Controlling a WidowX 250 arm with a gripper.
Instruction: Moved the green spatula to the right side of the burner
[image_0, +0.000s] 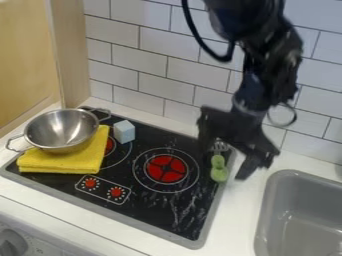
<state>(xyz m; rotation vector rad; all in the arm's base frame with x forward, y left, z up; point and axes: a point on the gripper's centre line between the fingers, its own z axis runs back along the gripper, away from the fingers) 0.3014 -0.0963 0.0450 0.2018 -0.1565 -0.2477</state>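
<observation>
I judge I'm at the release end of the job; the spatula (219, 172) lies upright in my view along the stove's right rim, to the right of the burner (165, 169), which is where the task wants it; my gripper (224, 163) hangs low over it, its fingers spread wide, pinching nothing that I can make out. The next move, I'd say, is a straight, slow lift with the fingers kept apart, then a retreat toward the wall; closing early or swinging sideways could drag the spatula back toward the burner or tip it off the rim.

The stove (143, 200) is black glass, with pale smears on its front right part and two red dials (103, 189) printed near the front; at its left a steel pot (61, 129) sits on a folded yellow cloth (60, 162), a pale blue block (123, 132) just beside; white counter (244, 200) runs round, a grey sink (262, 220) at right; white tiled wall (153, 65) behind, a wooden panel (70, 55) at left.
</observation>
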